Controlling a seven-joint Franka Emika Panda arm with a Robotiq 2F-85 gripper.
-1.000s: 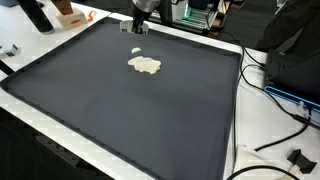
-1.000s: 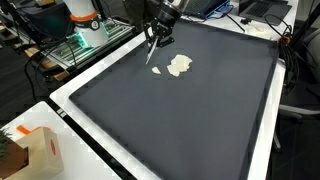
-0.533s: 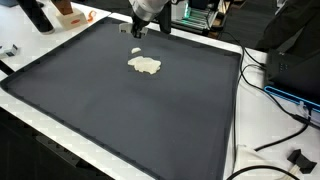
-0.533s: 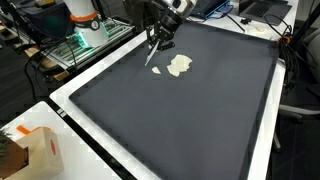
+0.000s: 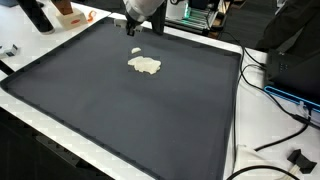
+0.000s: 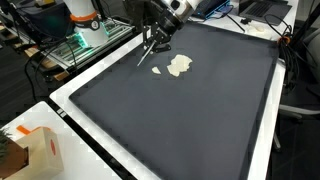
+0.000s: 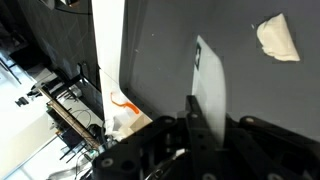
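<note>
A cream crumpled lump (image 5: 145, 65) (image 6: 180, 66) lies on the dark mat (image 5: 120, 110) (image 6: 190, 120) toward one end. Close by it rests a small white scrap (image 5: 137, 51) (image 6: 157, 71). My gripper (image 5: 133, 28) (image 6: 157, 38) hangs over that end of the mat, shut on a thin white flat strip (image 6: 147, 56). In the wrist view the strip (image 7: 208, 85) sticks out from between the jaws of the gripper (image 7: 208, 122) over the mat, with the scrap off to the upper right. The strip's far end hovers near the scrap, apart from the lump.
A white table rim (image 6: 95, 62) frames the mat. An orange-and-white box (image 6: 35, 150) sits at a table corner. A robot arm's white base and a green-lit rack (image 6: 82, 25) stand beyond the mat. Cables and black gear (image 5: 285, 70) crowd one side.
The gripper has shifted a little toward the mat's edge, swinging the strip's free end outward. The lump and the scrap have stayed put.
</note>
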